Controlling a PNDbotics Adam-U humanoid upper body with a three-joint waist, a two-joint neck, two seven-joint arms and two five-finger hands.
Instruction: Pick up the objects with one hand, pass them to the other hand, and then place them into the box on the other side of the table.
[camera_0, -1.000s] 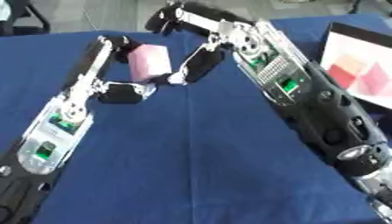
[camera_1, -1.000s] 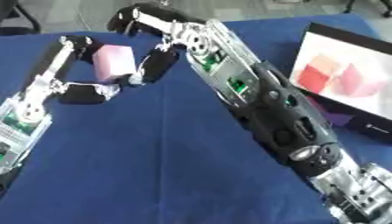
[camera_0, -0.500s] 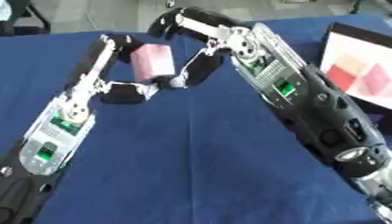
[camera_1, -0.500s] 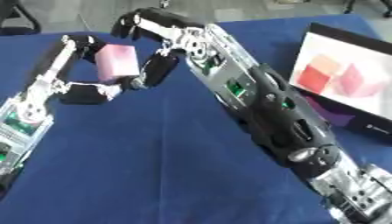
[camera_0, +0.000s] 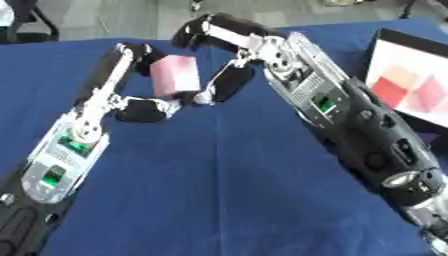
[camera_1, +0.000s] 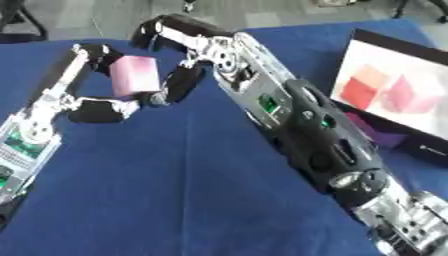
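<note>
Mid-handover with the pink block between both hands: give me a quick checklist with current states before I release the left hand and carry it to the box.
1. Pink block off the blue table: ok, it is held up between the two hands.
2. Left hand on the block: ok, its fingers pinch it from the left and below.
3. Right hand closed on the block: not yet; it is open, with its upper fingers clear of the block.
4. Box in view at the right: ok, it already holds red and pink blocks.
5. Path from the block to the box: cannot tell; the right arm covers most of it.
</note>
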